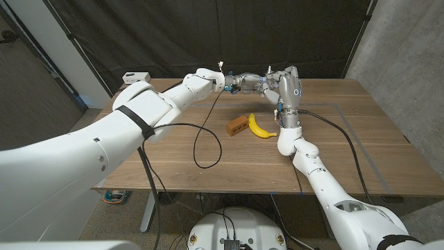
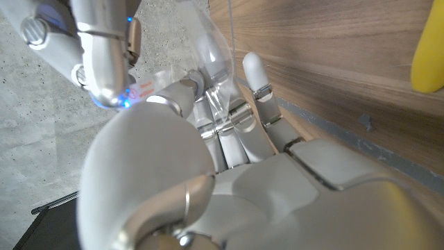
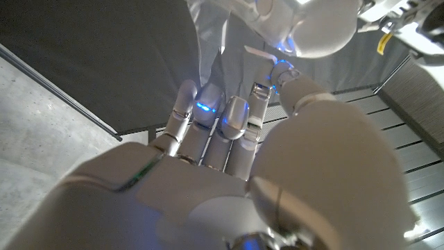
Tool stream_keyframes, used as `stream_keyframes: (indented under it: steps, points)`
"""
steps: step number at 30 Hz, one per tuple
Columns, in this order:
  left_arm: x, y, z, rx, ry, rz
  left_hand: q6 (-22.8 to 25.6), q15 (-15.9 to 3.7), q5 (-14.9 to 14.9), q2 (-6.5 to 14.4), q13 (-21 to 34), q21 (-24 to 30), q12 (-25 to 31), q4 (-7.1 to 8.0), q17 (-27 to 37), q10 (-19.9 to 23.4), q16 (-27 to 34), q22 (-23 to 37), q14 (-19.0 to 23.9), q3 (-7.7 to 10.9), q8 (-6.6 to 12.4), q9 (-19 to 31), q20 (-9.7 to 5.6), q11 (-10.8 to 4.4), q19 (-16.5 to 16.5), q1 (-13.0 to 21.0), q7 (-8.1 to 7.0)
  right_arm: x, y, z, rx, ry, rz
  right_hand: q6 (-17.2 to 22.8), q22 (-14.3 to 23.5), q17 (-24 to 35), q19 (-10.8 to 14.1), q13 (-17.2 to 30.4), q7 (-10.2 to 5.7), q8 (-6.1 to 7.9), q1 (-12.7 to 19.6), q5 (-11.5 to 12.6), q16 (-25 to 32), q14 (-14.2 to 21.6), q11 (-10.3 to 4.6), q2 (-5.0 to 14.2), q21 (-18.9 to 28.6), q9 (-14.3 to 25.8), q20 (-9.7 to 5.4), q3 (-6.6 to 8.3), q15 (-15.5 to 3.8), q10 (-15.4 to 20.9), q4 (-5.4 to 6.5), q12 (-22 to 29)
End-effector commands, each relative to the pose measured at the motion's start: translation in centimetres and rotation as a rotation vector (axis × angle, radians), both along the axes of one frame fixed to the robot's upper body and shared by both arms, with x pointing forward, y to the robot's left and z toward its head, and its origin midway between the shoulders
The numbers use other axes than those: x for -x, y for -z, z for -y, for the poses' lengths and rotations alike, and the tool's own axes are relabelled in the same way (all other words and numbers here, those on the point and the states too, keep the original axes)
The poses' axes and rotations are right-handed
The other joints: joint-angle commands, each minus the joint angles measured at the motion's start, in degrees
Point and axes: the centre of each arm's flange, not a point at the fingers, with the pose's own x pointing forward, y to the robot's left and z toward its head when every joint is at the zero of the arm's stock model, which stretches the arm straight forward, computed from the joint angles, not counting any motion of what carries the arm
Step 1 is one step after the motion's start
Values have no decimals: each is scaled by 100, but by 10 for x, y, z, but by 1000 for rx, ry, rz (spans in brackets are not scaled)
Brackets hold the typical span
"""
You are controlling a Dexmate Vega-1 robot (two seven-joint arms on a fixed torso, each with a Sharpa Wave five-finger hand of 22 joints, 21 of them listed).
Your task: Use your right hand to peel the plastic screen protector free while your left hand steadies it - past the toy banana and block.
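- Both robot hands meet in the air past the toy banana (image 1: 261,127) and block (image 1: 237,126), above the far side of the tabletop (image 1: 361,132).
- Your left robot hand (image 1: 244,82) grips the clear plastic screen protector (image 2: 208,52) between its fingers (image 2: 253,73); that's the steadying part.
- Your right robot hand (image 1: 286,82) has fingers (image 3: 208,104) up at the film; I can't tell if it's actually pinched.
- Step: getting hold, peel looks just begun.
- Next: you need a firm pinch on a film edge, then a slow pull away from the left robot hand.

We get the head cam looking down over the table (image 1: 208,149); both wrist cams sit super close, sharing the clear film (image 2: 211,59).
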Motion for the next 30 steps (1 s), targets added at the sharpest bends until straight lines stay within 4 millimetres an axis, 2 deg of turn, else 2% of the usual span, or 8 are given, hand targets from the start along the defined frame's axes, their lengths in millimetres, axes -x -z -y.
stream_keyframes:
  steps: [1, 15, 24, 30]
  points:
    - [-3, -1, -2, -9, -36, 32, 294, -40, 17, 60, 37, 19, -11, 24, 25, 587, 0, 18, -24, 14, 32, 39, -636, -581, -7, 1, 303, 9, 0, 9, -146, -133, -17, 203, 17, 8, -39, 21, -197, 14, 62, 13, 48, 24, -198, 68, 3, 65, -107, 87, -571, 236, -21, 83]
    - [1, -3, -6, 19, 22, 40, 271, -40, -14, 74, 54, 18, -14, 22, 59, 568, -4, 20, -73, -6, 26, 47, -633, -592, -26, 12, 313, 14, 4, 11, -143, -147, -57, 146, 50, 7, -100, 23, -176, 22, 44, 32, 44, -29, -177, 84, 14, 149, -53, 116, -569, 191, -26, 184]
    - [5, -2, -7, 44, 74, 10, 281, -47, -22, 93, 62, 20, -9, 35, 40, 573, -10, 18, -51, -10, 28, 46, -642, -590, -10, 7, 307, 15, 6, 6, 4, -43, -67, 127, 71, 1, -123, 18, -197, 29, 23, 42, 30, -74, -163, 90, 14, 182, -102, 134, -569, 125, -23, 222]
    - [7, -1, -9, 43, 92, 15, 283, -48, -20, 86, 44, 19, -13, 30, 35, 598, -14, 16, -45, -9, 26, 39, -652, -594, 2, 8, 300, 15, 6, 4, 18, -26, -68, 132, 83, -2, -122, 15, -220, 22, 2, 45, 16, -113, -165, 83, 16, 170, -133, 141, -568, 90, -22, 240]
